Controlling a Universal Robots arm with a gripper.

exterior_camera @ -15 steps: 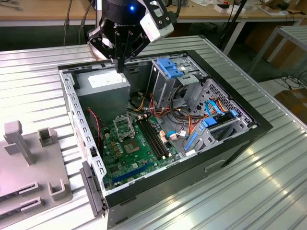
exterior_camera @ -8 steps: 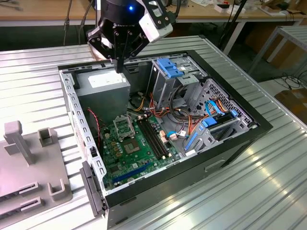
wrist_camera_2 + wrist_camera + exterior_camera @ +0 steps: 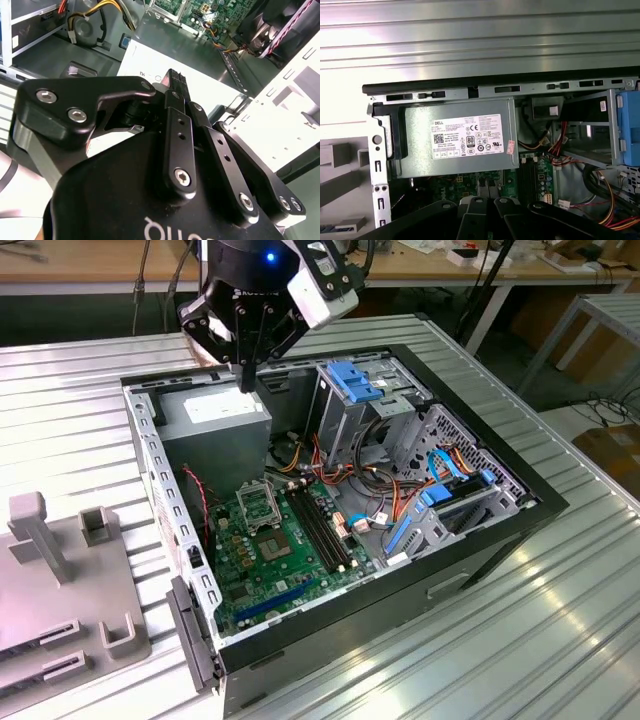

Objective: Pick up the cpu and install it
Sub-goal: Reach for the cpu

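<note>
A: Starting at the exterior view's left, what is sitting there?

B: A grey fixture (image 3: pixel 60 590) is resting on the slatted counter (image 3: pixel 560 620), beside the open case (image 3: pixel 330 645). Further right, the gripper (image 3: pixel 245 375) is hovering over the power supply (image 3: pixel 215 435), its jaws pressing together with nothing visible between them.

A: And the cpu?

B: I am taking the small dull grey square for the cpu (image 3: pixel 272 543). It is lying on the motherboard (image 3: pixel 250 585), just beside the socket frame (image 3: pixel 256 505) and well apart from the gripper.

A: What is worrying you?

B: The chip is lying flat and low inside the case, so a pinch could be slipping off its thin edges. A tilted or turned seating could be damaging the socket. The loose cables (image 3: pixel 385 495) further right could be snagging too.

A: Any writing?

B: A white label (image 3: pixel 466 136) is carrying print on the power supply; I am not reading it off.
</note>
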